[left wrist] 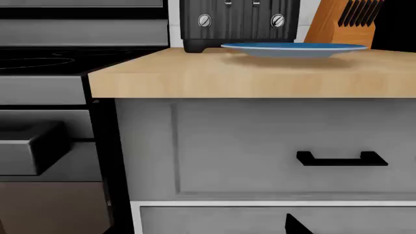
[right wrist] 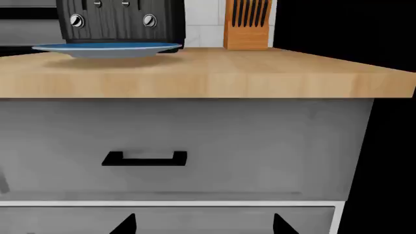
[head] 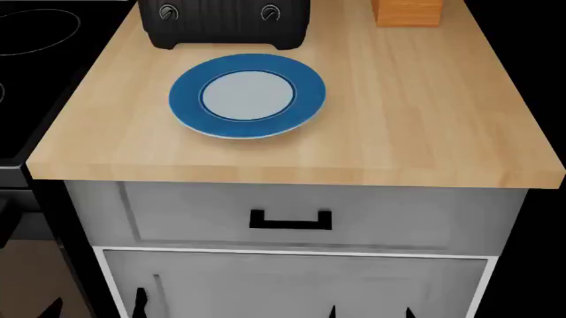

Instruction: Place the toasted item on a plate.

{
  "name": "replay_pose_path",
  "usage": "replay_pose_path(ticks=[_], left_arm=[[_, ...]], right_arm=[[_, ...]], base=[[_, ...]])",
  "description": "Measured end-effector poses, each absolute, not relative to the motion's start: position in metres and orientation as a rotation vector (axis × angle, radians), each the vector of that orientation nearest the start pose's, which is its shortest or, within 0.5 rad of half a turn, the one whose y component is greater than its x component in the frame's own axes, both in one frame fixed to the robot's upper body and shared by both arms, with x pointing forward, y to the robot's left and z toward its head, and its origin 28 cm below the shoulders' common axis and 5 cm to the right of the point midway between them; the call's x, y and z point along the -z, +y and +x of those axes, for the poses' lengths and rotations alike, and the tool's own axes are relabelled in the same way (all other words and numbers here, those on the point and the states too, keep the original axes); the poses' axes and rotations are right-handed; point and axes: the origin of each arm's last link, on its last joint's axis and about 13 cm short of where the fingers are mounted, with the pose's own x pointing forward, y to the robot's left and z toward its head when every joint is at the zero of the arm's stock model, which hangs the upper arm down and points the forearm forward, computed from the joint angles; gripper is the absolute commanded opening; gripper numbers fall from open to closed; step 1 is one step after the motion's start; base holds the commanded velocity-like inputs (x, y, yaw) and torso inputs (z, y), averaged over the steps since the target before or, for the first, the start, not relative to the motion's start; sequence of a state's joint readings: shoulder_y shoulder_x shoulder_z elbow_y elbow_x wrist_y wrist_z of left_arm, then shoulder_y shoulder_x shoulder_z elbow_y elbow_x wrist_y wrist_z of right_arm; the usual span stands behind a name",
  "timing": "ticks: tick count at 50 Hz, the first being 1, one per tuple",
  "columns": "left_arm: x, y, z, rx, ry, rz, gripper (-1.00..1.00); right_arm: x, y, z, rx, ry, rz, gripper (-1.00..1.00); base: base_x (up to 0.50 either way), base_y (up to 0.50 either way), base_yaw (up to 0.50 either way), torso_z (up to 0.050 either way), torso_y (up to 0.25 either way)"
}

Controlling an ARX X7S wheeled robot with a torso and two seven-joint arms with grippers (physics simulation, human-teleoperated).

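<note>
The plate [head: 185, 99], blue-rimmed with a pale centre, lies bare on the wooden counter [head: 398, 119] just in front of a black toaster [head: 225, 23]. The wrist views show it edge-on, plate [left wrist: 293, 48] and plate [right wrist: 104, 48]. The toasted item is not in view in any frame. Both grippers hang below the counter edge, facing the grey drawer fronts. My left gripper [head: 97, 308] shows two dark fingertips [left wrist: 293, 225] in its wrist view. My right gripper [right wrist: 202, 225] has its two tips wide apart. Neither holds anything.
An orange knife block [head: 407, 12] stands at the counter's back right, right of the toaster [right wrist: 120, 19]. A black stovetop [head: 26, 40] adjoins the counter's left side. The top drawer carries a black handle [head: 290, 220]. The counter's right edge drops into darkness.
</note>
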State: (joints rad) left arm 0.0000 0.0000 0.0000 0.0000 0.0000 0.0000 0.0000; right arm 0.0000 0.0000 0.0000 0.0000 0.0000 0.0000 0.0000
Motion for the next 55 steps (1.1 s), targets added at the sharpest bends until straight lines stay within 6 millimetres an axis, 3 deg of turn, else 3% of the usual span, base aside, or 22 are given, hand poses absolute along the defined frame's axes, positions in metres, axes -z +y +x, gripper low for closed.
replay_pose_path(ticks=[11, 44, 55], left_arm=[[-0.017, 0.206, 0.212, 0.010, -0.006, 0.009, 1.00], [-0.021, 0.207, 0.212, 0.013, -0.009, 0.013, 1.00], [-0.022, 0.208, 0.213, 0.015, -0.006, 0.022, 1.00]], right_arm=[[-0.016, -0.095, 0.209, -0.009, -0.019, -0.002, 1.00], [-0.027, -0.095, 0.208, -0.029, -0.065, -0.004, 1.00], [-0.030, -0.093, 0.210, -0.032, -0.065, -0.004, 1.00]], base=[[0.00, 0.02, 0.00, 0.000, 0.000], [0.00, 0.50, 0.00, 0.000, 0.000], [0.00, 0.01, 0.00, 0.027, 0.000]])
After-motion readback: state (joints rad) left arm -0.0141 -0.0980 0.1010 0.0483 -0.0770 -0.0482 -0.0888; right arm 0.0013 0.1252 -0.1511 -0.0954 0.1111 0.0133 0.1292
